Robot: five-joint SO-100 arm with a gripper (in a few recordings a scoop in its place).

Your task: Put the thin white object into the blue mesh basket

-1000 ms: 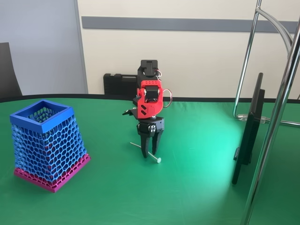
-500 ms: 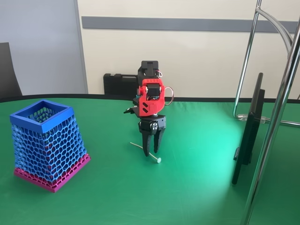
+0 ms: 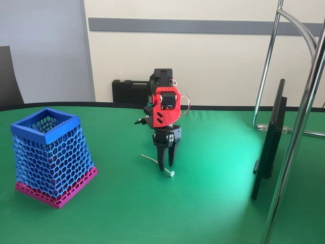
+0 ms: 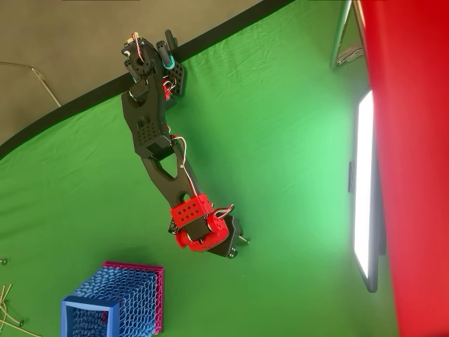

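The thin white object (image 3: 150,159) lies low over the green table (image 3: 213,203) in the fixed view, with its small disc end (image 3: 171,174) pointing to the front. My gripper (image 3: 165,165) points straight down on the stick's middle, and its black fingers are part open just above it. The stick's ends stick out on both sides of the fingers. The blue mesh basket (image 3: 51,155) stands upright far to the left, well apart from the gripper. In the overhead view the basket (image 4: 116,302) sits at the bottom left, and the red wrist (image 4: 200,228) covers the fingers.
A thin dark monitor (image 3: 269,142) stands edge-on at the right, beside a chrome stand (image 3: 299,127). A black case (image 3: 129,91) sits behind the arm at the table's far edge. Several thin sticks (image 4: 7,295) lie at the left edge in the overhead view.
The fingers have stayed part open just above the stick. The wrist has shifted slightly to the right, and the stick's left end now curves up a little.
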